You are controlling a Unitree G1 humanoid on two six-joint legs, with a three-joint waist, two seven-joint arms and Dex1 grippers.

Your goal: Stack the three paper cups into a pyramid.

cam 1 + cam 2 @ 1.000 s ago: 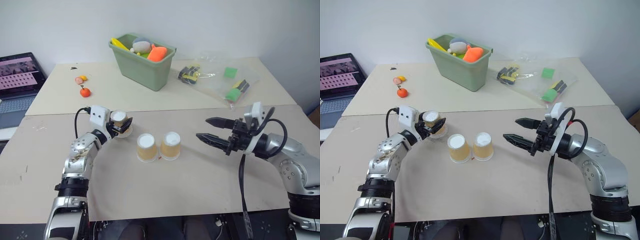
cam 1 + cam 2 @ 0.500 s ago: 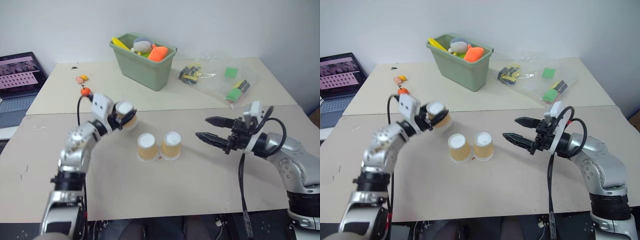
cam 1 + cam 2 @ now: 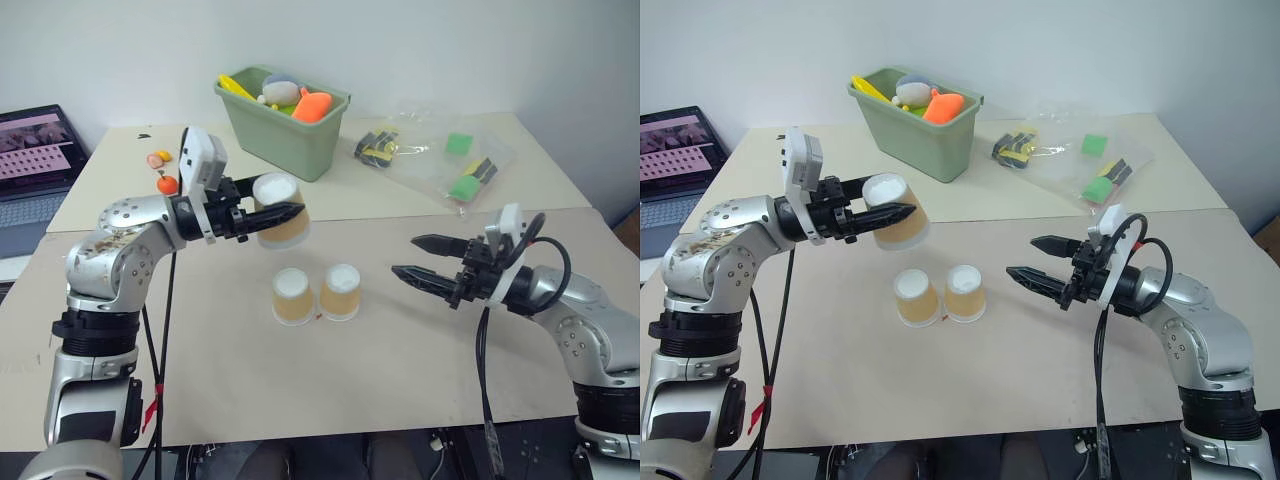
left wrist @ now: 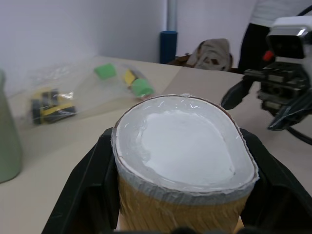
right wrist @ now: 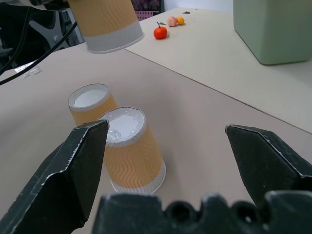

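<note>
Clamped between the black fingers of the left tool [image 3: 272,215], one paper cup [image 3: 280,210] is held upside down in the air above the table [image 3: 400,360]. The other two cups [image 3: 292,296] [image 3: 341,291] are seen inverted and touching on the table below it. The right tool [image 3: 418,258] is held wide apart and empty, near them.

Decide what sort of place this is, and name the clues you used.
Probably a robot lab or test room: plain tables against a bare wall, an open laptop alongside, and practice props such as a green bin of toys and paper cups.
</note>
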